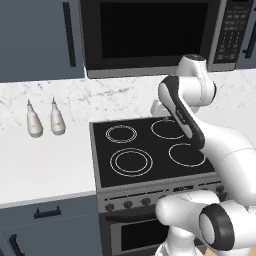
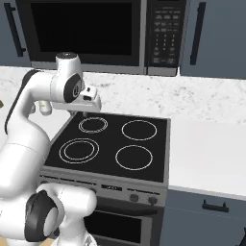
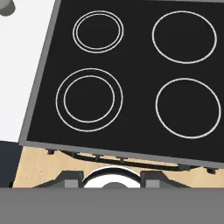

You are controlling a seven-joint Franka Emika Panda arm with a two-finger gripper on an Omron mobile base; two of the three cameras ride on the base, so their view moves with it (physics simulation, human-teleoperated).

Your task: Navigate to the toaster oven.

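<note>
The toaster oven is out of view. My gripper (image 1: 164,118) hangs over the front of the black range (image 1: 150,172), pointing down at the cooktop. In the right base view the gripper (image 2: 84,114) appears just above the far left burner ring. Seen from the hand, the gripper (image 3: 111,178) is open, its two dark fingertips (image 3: 70,178) wide apart with nothing between them, above the range's front edge.
A wide black microwave (image 1: 150,30) with a keypad (image 2: 163,33) hangs above the range. Two white bottles (image 1: 34,122) stand on the white counter (image 1: 45,170) to the left. More counter (image 2: 206,149) runs right. Blue-grey cabinets (image 1: 35,40) flank the microwave.
</note>
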